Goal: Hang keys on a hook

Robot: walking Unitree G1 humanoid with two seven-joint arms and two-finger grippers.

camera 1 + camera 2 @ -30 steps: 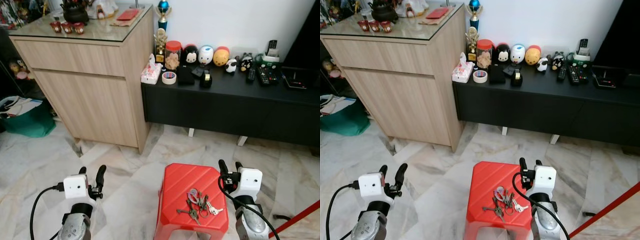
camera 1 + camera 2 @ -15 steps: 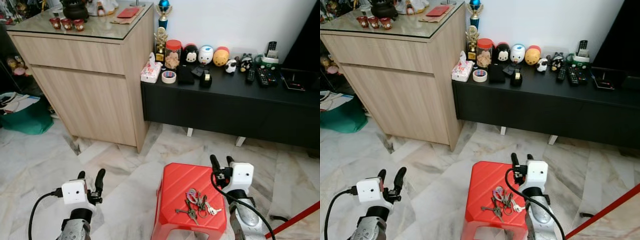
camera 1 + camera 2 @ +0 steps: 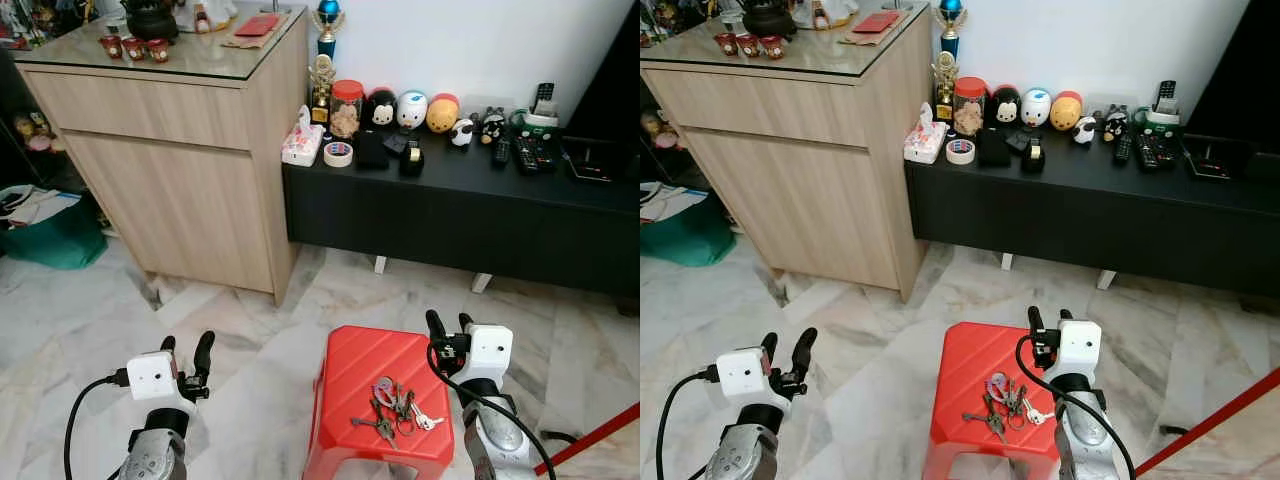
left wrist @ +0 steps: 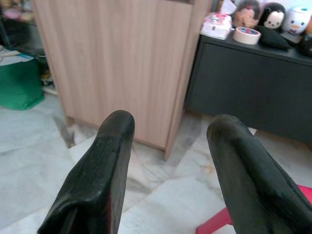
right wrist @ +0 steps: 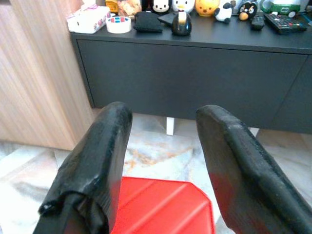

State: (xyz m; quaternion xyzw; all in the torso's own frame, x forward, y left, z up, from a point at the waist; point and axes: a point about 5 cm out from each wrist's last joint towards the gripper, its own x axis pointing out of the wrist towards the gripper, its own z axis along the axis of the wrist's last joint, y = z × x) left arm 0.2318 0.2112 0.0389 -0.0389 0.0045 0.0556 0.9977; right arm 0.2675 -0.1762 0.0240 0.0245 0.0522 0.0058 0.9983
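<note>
Nothing done yet: the bunch of metal keys lies on the red plastic stool, just beside the spread, empty right pincer; left pincer spread too.

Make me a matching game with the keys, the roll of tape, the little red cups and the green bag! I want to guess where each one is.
Things:
1. bunch of metal keys
2. white roll of tape
3. small red cups
4. green bag

Places:
A. on the glass top of the light wooden cabinet
B. on the marble floor, left of the cabinet
C. on the red plastic stool
D. on the long black low sideboard, beside a tissue pack

Pairs: 1-C, 2-D, 3-A, 4-B
</note>
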